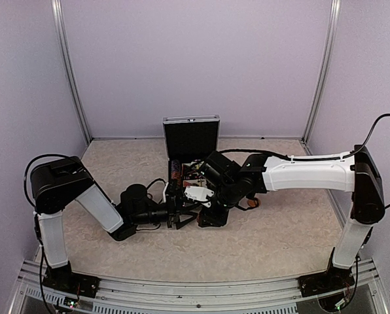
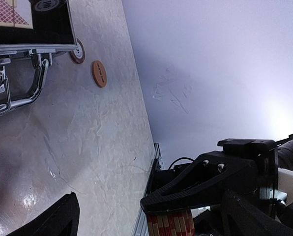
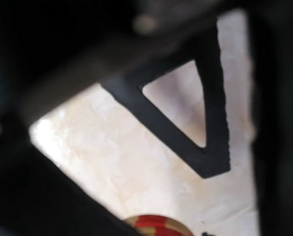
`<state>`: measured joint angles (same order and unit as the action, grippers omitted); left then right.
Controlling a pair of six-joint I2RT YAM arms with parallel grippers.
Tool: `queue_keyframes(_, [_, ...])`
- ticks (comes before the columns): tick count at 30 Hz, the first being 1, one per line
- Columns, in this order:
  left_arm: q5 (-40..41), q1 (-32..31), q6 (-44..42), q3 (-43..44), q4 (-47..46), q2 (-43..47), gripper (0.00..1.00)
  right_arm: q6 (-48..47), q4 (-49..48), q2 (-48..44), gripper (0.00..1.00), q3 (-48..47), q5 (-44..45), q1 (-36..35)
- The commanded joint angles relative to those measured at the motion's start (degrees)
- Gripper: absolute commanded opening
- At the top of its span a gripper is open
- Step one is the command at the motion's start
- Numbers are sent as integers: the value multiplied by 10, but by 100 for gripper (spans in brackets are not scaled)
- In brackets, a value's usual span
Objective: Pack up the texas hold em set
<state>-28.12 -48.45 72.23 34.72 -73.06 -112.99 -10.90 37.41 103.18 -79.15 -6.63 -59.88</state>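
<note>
The silver case (image 1: 191, 120) stands open at the middle back, black lining showing, with cards and chips in its base (image 1: 185, 171). In the left wrist view its metal handle (image 2: 23, 96) is at the upper left. A round orange button (image 2: 99, 73) and a chip (image 2: 78, 51) lie on the table beside it. My right gripper (image 1: 211, 212) hangs just in front of the case, shut on a stack of red and cream chips (image 2: 170, 224), which also shows in the right wrist view (image 3: 156, 227). My left gripper (image 1: 182, 219) is open, its fingers (image 2: 55, 220) on either side of that stack.
The beige table (image 1: 280, 229) is walled by lilac panels. An orange piece (image 1: 251, 203) lies on the table beside the right arm. A metal rail (image 1: 195, 288) runs along the near edge. The two grippers are very close together in front of the case.
</note>
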Motion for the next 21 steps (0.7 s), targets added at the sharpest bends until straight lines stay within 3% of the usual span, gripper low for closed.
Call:
queue_keyframes(1, [-14, -5, -25, 11, 22, 7, 98, -3, -4, -10, 0, -3, -1, -5])
queue_keyframes(11, [-29, -14, -60, 37, 73, 11, 91, -3, -2, -8, 0, -9, 22, -4])
queue_keyframes(21, [-41, -12, -42, 15, 18, 7, 88, -2, -6, -17, 0, -4, 22, -5])
